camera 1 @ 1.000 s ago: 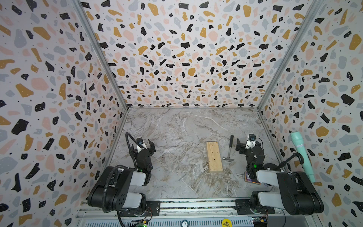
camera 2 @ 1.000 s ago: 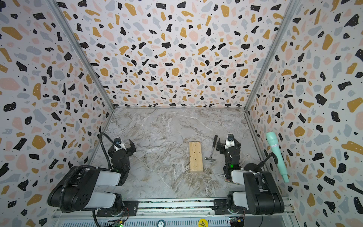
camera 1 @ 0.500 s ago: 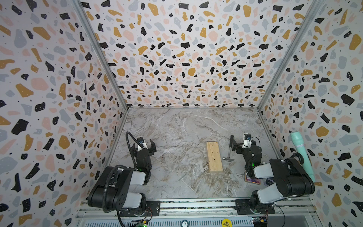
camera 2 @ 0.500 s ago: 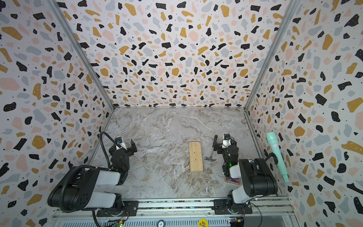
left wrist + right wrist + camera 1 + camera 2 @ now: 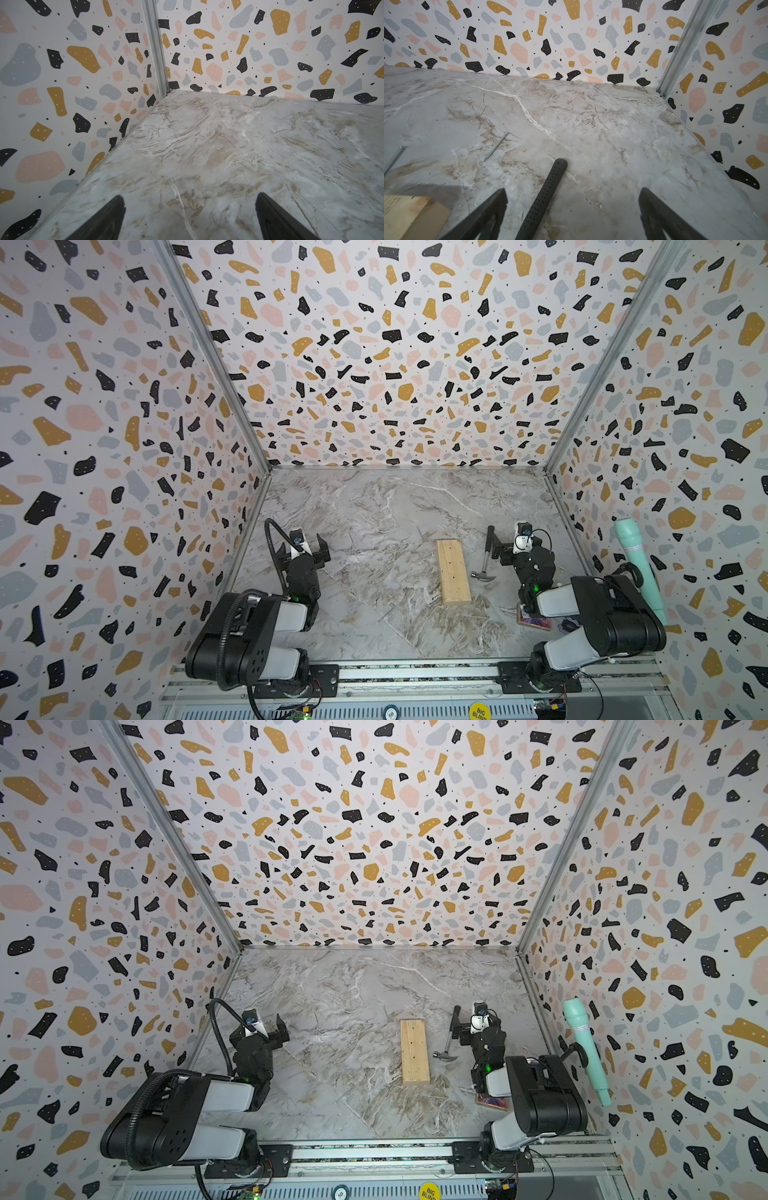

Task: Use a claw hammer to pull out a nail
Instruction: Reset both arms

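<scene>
Right pincer gapes wide beside the claw hammer, not touching; left pincer wide, empty.

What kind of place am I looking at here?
Probably a robot test cell, not a workshop: left arm and right arm mounted on a rail, terrazzo-print walls boxing a marble-look table, claw hammer beside a wooden block.

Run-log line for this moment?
left gripper: open, empty | right gripper: open, beside claw hammer handle, not gripping | claw hammer: lying beside wood block
</scene>
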### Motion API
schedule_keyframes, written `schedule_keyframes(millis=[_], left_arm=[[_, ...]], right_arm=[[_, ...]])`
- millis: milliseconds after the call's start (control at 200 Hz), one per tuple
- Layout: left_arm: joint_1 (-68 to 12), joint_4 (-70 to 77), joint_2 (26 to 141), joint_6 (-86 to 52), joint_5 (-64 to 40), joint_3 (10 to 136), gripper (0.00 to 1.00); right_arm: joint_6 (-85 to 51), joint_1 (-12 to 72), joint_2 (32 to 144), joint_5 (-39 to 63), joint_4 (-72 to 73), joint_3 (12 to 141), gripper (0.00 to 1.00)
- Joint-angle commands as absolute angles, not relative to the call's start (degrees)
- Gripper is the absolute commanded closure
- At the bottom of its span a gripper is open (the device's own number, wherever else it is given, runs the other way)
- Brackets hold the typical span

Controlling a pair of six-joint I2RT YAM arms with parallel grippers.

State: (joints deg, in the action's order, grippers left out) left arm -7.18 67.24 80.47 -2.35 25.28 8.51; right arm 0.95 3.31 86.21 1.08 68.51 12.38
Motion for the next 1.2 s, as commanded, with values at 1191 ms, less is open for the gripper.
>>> schedule_keyframes(millis=[1191], left_arm=[[-6.9,68.6,80.2,-2.2,24.6,9.6,0.00]], right_arm=[[0.6,2.6,85.8,2.6,67.9,13.7,0.00]])
